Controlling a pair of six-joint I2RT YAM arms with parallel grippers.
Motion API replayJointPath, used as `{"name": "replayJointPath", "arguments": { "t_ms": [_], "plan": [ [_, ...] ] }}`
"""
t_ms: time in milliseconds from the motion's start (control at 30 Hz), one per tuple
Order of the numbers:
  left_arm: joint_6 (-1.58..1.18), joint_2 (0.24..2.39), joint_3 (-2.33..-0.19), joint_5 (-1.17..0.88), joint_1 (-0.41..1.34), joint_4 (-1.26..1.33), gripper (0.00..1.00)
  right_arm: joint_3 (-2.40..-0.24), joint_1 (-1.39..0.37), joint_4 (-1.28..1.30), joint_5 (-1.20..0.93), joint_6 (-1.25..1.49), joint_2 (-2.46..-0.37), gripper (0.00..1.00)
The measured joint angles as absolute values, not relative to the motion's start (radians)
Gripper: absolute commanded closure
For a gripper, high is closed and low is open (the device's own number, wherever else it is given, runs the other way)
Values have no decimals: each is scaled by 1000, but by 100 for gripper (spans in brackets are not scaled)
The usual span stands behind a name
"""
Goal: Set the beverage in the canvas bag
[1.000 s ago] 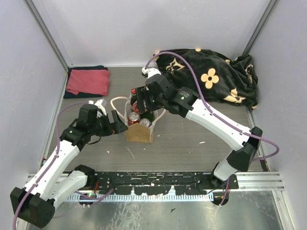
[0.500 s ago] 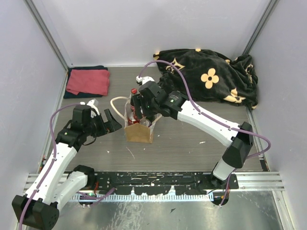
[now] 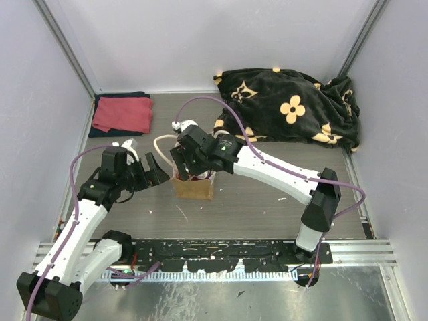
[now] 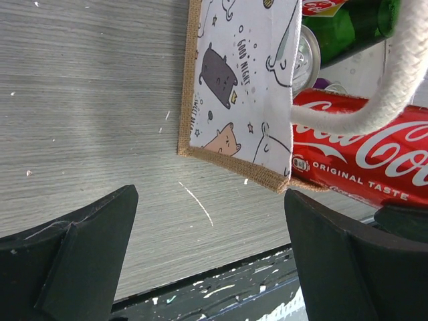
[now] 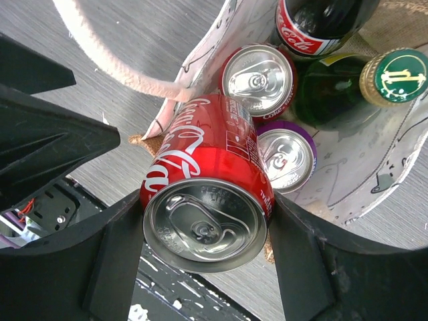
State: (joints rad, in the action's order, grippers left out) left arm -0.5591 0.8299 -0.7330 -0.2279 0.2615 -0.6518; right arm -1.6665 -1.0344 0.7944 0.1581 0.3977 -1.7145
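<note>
The tan canvas bag (image 3: pixel 194 186) with cream handles (image 3: pixel 164 142) stands mid-table; its printed lining shows in the left wrist view (image 4: pixel 241 87). My right gripper (image 5: pixel 207 261) is shut on a red Coca-Cola can (image 5: pixel 204 194), held tilted over the bag's mouth. The can also shows in the left wrist view (image 4: pixel 364 164). Inside the bag are two other cans (image 5: pixel 259 79), a green bottle (image 5: pixel 348 90) and a cola bottle (image 5: pixel 314 23). My left gripper (image 3: pixel 155 169) is open and empty, just left of the bag.
A folded red towel (image 3: pixel 123 114) lies at the back left. A black flowered blanket (image 3: pixel 294 107) fills the back right. The black base rail (image 3: pixel 221 257) runs along the near edge.
My right arm has carried the can left and down over the bag's mouth. My left gripper has drawn back a little to the left of the bag.
</note>
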Motion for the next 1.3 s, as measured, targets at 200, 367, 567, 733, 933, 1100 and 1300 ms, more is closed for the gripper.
{"name": "replayJointPath", "arguments": {
  "t_ms": [200,367,567,733,933,1100,1300],
  "plan": [
    [-550,830,-733,-226,262,-652,2,-1710,-1050,855,163,394,-1732,99],
    [-550,830,-728,-226,262,-652,2,-1751,-1055,894,163,390,-1757,99],
    [-543,830,-718,-226,262,-651,2,-1781,-1060,902,158,379,-1802,99],
    [-533,830,-714,-226,262,-651,2,-1826,-1066,923,155,366,-1842,99],
    [-527,830,-714,-226,262,-651,2,-1861,-1068,945,150,356,-1888,99],
    [-527,830,-714,-226,262,-651,2,-1882,-1073,963,151,344,-1925,99],
    [-524,830,-713,-227,262,-650,2,-1884,-1073,967,148,339,-1971,99]
  ]
}}
